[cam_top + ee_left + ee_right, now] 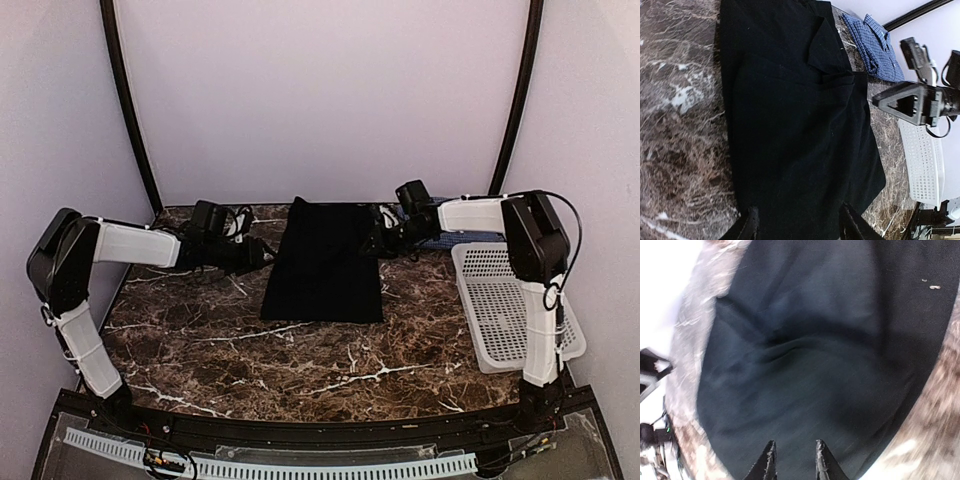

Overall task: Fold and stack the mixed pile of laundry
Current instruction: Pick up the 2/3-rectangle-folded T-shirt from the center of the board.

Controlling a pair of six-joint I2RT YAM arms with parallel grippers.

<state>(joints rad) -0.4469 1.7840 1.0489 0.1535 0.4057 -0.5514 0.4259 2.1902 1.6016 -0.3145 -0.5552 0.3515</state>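
- Top view: the black garment (322,265) lies flat on the table (250,350) as a folded rectangle. The left gripper (262,256) is at its left edge and the right gripper (378,243) at its far right corner, probably to tidy the fold.
- Left wrist view: the jaws are apart and empty over the cloth. The checked shirt (872,45) lies beyond, near the basket (925,165).
- Right wrist view: the jaws are slightly parted and hold nothing.

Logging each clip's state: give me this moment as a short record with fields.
black garment: folded flat, middle of the table
checked shirt: far right, apart from the black one
basket: white, right edge of table
left tool: open, beside the garment's left edge
right tool: jaws apart, nothing held, by its right edge
stack: not yet made
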